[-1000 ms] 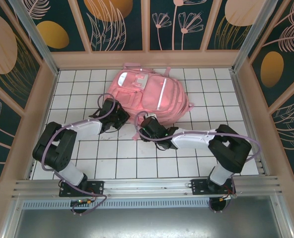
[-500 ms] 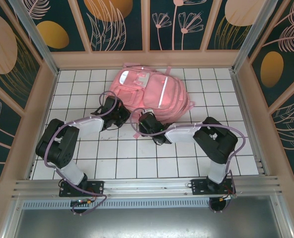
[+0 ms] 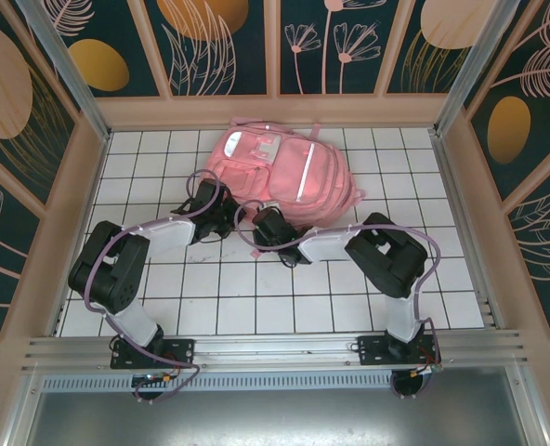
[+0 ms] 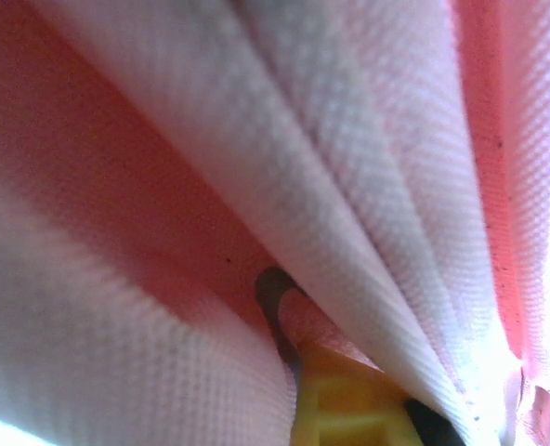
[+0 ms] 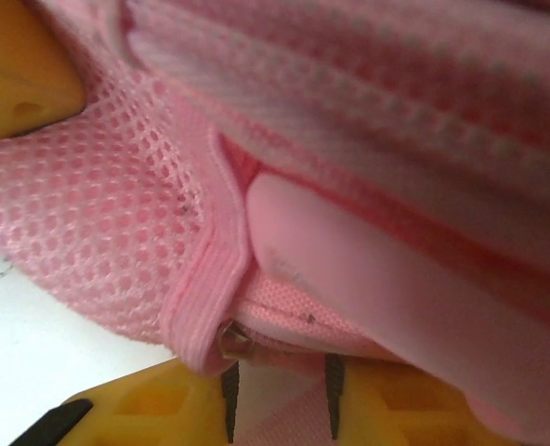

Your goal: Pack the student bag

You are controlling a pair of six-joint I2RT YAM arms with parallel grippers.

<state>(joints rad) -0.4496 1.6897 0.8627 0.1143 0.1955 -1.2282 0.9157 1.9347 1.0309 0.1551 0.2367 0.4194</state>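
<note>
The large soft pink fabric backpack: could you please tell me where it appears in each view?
Top external: the large soft pink fabric backpack lies at the far centre of the white tiled table.
Left wrist: its woven folds, close up, across the frame.
Right wrist: its mesh panel, left and centre.
Shared landmark: the table, bottom left in the right wrist view.

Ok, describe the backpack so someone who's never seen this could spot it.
Look at the white tiled table walled by dark floral panels. Toward its far edge, past the left arm and right arm, lies the backpack. It is the one pink thing there, with a pale stripe down its front.
</note>
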